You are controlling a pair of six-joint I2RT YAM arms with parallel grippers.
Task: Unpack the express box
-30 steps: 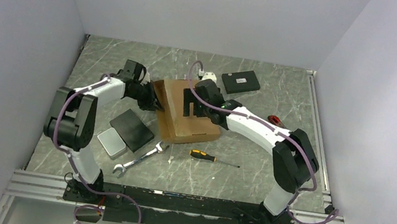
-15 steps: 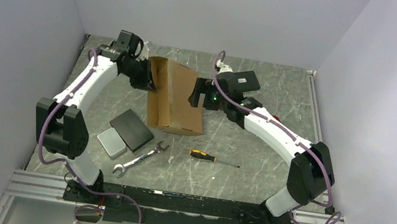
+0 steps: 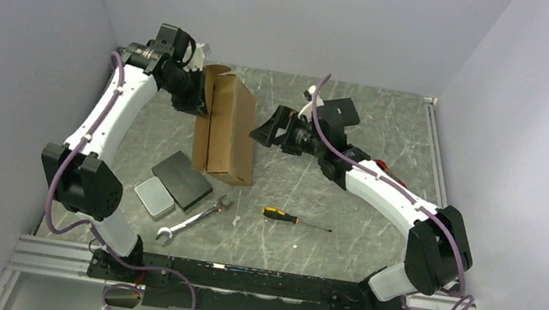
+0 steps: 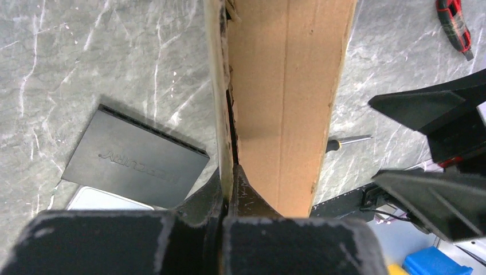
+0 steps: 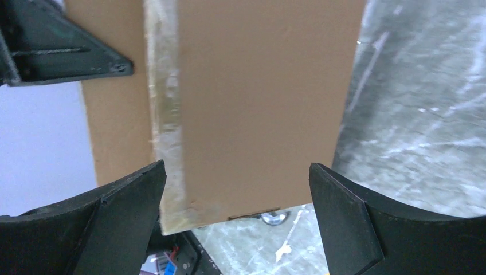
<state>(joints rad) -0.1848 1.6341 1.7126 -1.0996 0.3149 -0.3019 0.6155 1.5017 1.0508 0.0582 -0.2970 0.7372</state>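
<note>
Left gripper of mine clamped on the express box edge. Box stands on its side on the desk, long axis near-to-far. My right gripper gapes, just right of its broad face.

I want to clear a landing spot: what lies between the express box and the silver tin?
The dark grey slab lies flat between the express box and the silver tin, seen in the top external view.
</note>
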